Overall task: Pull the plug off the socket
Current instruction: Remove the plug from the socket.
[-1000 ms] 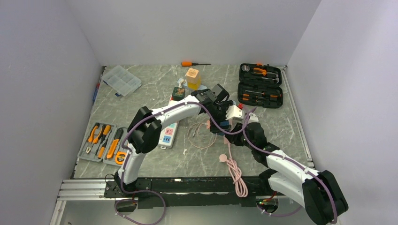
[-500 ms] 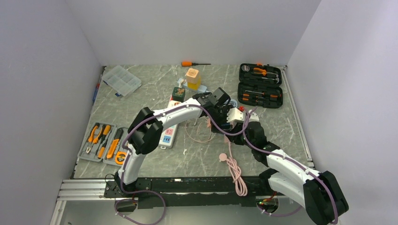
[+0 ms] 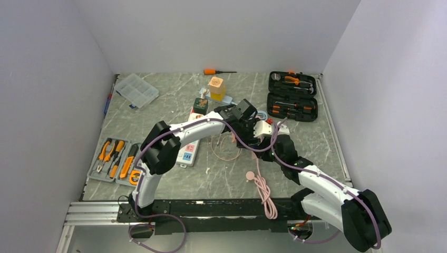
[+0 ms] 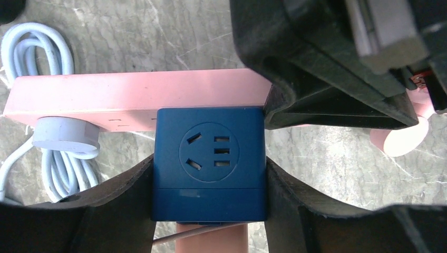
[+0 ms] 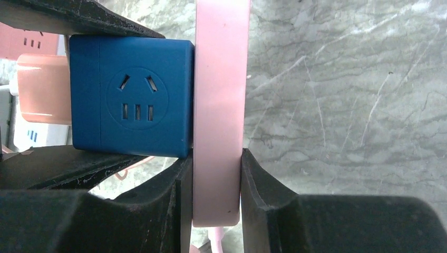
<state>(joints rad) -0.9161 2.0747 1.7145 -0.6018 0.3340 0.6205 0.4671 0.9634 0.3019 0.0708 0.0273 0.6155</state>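
The blue adapter cube (image 4: pixel 208 158) is the plug to be freed. In the left wrist view it sits at frame centre, seated against the lower edge of the pink power strip (image 4: pixel 132 97). The left gripper (image 4: pixel 209 171) comes up from the bottom of the frame with a black finger (image 4: pixel 124 203) pressed flat on each side of the cube, so its jaws stand fairly wide, closed on the cube's full width. Gripping the two free side faces leaves the plugged face clear and gives a straight line of pull away from the strip.

In the right wrist view the right gripper (image 5: pixel 217 163) clamps the strip's thin body at lower centre, jaws narrow. It most likely serves as an anchor, so that the strip does not simply follow the cube when the cube is pulled. The hold sits just beside the cube, which should keep the strip from levering.

In the left wrist view the strip's long axis runs left to right, with the cube hanging below it near its right end. In the right wrist view the axis runs top to bottom, with the cube on its left. The cube shows a socket face to each camera. Its prongs are hidden and presumably point into the strip. A pale pink plug (image 5: pixel 39 87) sits on the cube's opposite face. The marble table (image 5: pixel 342 105) lies behind.
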